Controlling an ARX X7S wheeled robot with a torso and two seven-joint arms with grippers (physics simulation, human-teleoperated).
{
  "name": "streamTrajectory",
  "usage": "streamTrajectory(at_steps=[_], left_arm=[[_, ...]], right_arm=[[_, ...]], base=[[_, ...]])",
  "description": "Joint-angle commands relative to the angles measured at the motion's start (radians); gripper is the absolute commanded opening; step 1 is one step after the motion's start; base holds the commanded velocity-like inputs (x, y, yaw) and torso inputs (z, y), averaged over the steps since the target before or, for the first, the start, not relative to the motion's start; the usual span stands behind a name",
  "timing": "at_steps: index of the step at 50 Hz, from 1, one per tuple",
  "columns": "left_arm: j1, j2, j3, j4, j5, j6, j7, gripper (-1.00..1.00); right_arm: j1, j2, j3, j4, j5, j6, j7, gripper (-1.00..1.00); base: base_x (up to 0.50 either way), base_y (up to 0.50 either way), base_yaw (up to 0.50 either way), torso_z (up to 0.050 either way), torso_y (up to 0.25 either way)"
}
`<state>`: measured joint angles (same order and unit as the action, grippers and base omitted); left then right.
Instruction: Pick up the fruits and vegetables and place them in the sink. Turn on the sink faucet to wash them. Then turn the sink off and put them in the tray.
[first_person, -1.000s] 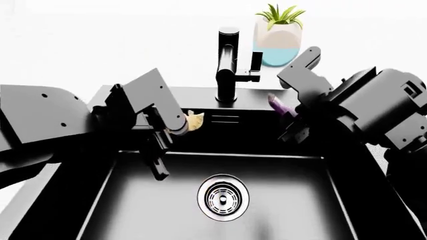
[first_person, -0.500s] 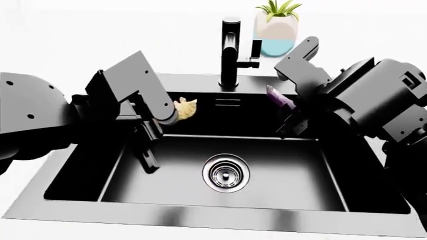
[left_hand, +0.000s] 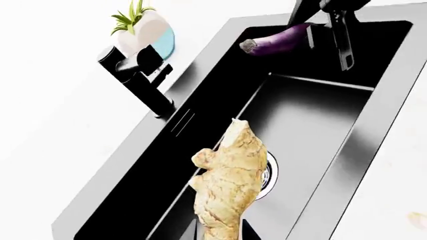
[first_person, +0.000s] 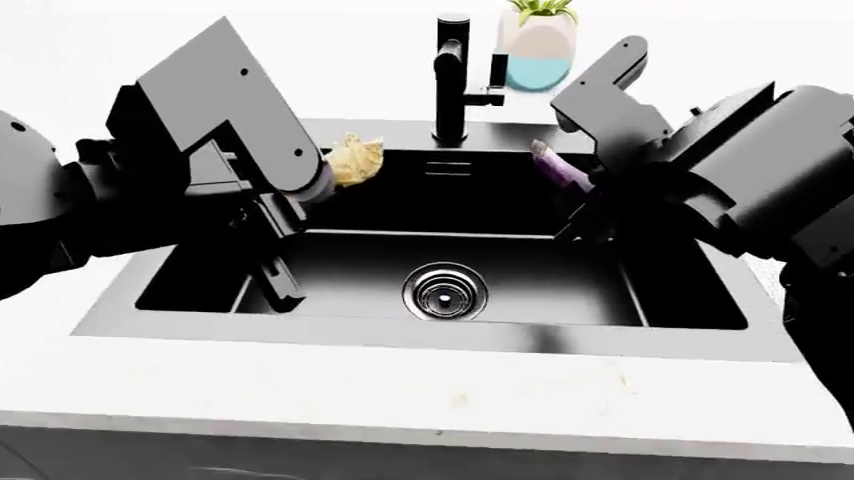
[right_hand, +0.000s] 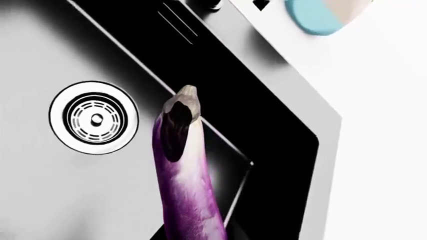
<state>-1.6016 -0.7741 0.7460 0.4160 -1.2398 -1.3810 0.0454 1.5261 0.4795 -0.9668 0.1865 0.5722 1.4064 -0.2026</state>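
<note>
My left gripper (first_person: 320, 176) is shut on the knobbly tan ginger (first_person: 355, 158), holding it over the back left of the black sink (first_person: 400, 335). In the left wrist view the ginger (left_hand: 230, 185) rises from the jaws above the basin. My right gripper (first_person: 585, 196) is shut on the purple eggplant (first_person: 559, 168) over the sink's back right; the eggplant (right_hand: 187, 175) points toward the faucet. The black faucet (first_person: 454, 75) stands behind the basin, between the two arms. The tray is out of view.
A white-and-blue plant pot (first_person: 538, 50) stands right of the faucet on the white counter. The drain strainer (first_person: 445, 291) sits mid-basin. White countertop (first_person: 427, 400) runs along the sink's front rim.
The head view has pulled back and up, so the sink's front rim and counter now show. Both grippers stay shut on their items; the left one sits higher in the view.
</note>
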Motion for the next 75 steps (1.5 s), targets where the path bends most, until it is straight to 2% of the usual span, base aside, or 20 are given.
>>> streamTrajectory(at_steps=[1, 41, 75], left_arm=[[-0.024, -0.001, -0.018, 0.011, -0.030, -0.009, -0.023, -1.00], [-0.055, 0.011, 0.000, 0.036, -0.085, -0.004, -0.043, -1.00], [-0.067, 0.001, 0.023, 0.040, -0.097, 0.009, -0.048, -1.00]], right_arm=[[0.018, 0.009, 0.036, -0.029, -0.012, 0.010, 0.033, -1.00], [0.032, 0.022, 0.083, -0.080, 0.004, 0.012, 0.084, -1.00], [0.045, 0.017, 0.044, -0.066, 0.000, -0.020, 0.075, -1.00]], base=[[-0.21, -0.51, 0.00, 0.000, 0.000], [-0.19, -0.51, 0.00, 0.000, 0.000], [0.02, -0.50, 0.00, 0.000, 0.000]])
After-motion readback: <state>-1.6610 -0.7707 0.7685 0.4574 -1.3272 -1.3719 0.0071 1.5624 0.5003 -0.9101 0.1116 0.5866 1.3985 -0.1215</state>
